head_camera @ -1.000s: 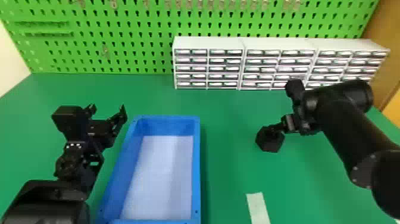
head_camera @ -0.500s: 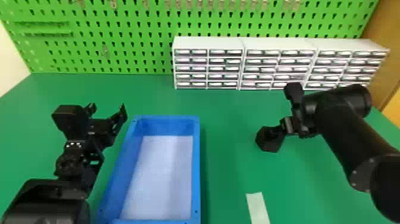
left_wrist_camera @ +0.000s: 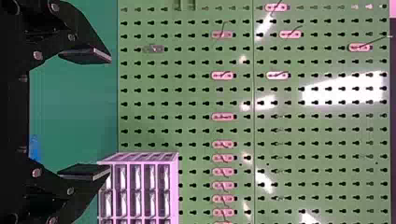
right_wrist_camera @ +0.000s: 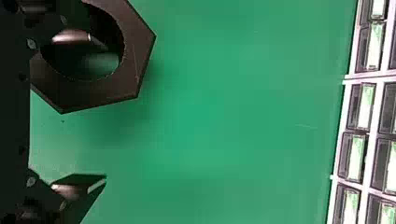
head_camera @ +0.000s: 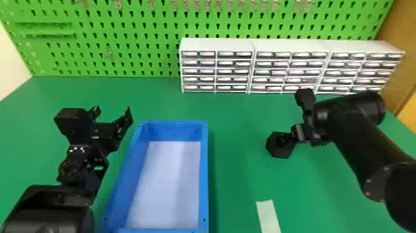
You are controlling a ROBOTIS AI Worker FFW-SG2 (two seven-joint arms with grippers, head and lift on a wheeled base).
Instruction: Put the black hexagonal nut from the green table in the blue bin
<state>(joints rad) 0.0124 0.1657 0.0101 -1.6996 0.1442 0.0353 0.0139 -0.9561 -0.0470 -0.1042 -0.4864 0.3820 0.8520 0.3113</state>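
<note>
We see the right hand (head_camera: 305, 141) hanging over the desk (head_camera: 238, 117), its two fingers well apart and not clamped on anything. In the right wrist view, one finger overlaps the opening of the black hexagonal nut (head_camera: 278, 145); we cannot tell whether its tip is inside. The other finger is away from the nut, over green surface. The nut lies on the desk, to the right of the blue bin (head_camera: 205, 173), in the same spot as half a second ago. Over that same stretch, the right hand has dipped slightly toward the desk, and its fingers have closed a little.

Across the bin, near its far left corner, we find the left hand (head_camera: 112, 110), fingers spread apart with nothing between them, parked where it was before.

Farther out, a pale strip (head_camera: 268, 217) lies on the near part of the desk. White drawer units (head_camera: 216, 45) stand at the back, before a green pegboard (head_camera: 154, 28).
</note>
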